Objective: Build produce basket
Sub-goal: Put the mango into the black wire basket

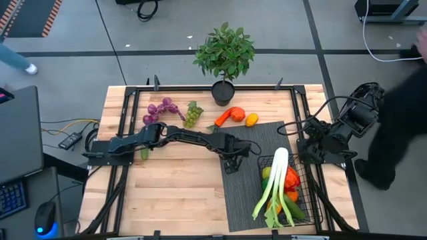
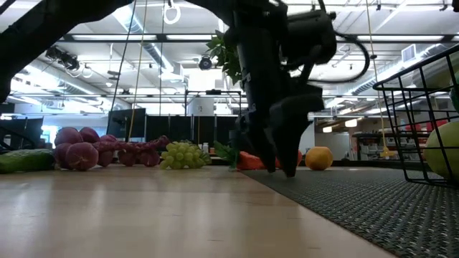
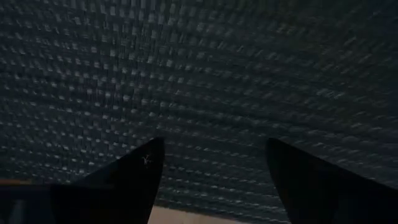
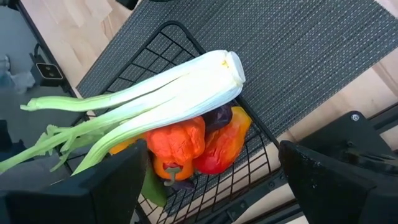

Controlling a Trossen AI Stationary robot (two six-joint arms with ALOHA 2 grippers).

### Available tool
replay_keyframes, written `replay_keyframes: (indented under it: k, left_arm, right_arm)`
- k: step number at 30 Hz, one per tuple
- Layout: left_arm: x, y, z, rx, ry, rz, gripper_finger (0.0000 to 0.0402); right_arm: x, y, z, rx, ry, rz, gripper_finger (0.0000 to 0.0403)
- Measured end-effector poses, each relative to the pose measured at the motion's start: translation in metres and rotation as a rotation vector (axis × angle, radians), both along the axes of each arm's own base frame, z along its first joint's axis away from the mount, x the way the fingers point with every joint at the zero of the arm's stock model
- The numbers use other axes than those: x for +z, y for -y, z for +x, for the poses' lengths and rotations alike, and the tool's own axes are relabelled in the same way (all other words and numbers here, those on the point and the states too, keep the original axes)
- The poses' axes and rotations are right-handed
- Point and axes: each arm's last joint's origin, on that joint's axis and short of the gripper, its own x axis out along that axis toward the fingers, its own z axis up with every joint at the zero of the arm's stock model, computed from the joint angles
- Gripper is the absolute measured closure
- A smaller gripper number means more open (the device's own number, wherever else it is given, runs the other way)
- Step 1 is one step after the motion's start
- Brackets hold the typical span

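The black wire basket (image 1: 263, 162) stands on the right part of a dark ribbed mat (image 1: 243, 200). It holds a white-green leek (image 4: 168, 87) lying over orange and red peppers (image 4: 186, 146). Purple grapes (image 1: 160, 110), green grapes (image 1: 193, 115), a carrot (image 1: 227, 117), an orange citrus (image 1: 251, 120) and a cucumber (image 2: 21, 159) lie on the wooden table. My left gripper (image 3: 214, 144) is open, pointing down at the mat's left edge, with only mat between its fingers. My right gripper (image 4: 210, 152) hangs open above the basket's far right side. My left gripper's fingertips (image 2: 283, 170) stand right at the surface of the mat's left edge (image 2: 301, 179), coming from above. I cannot tell whether they touch it. Nothing is between the fingers.
A leafy plant in a black pot (image 1: 223, 57) stands at the table's far edge. A black frame (image 1: 200, 87) runs along the table's far edge and sides. A person (image 1: 400, 113) stands off the table's right side. Bare wood (image 1: 173, 193) lies left of the mat.
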Motion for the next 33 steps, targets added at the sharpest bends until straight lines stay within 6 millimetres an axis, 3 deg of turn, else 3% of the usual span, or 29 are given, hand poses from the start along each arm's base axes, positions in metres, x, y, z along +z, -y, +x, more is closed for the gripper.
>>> replay_keyframes:
  k: [33]
  left_arm:
    - [-0.011, -0.016, 0.019, -0.643, 0.076, 0.235, 0.0116]
  right_arm:
    - [0.0, -0.001, -0.001, -0.126, -0.042, 0.087, 0.0037]
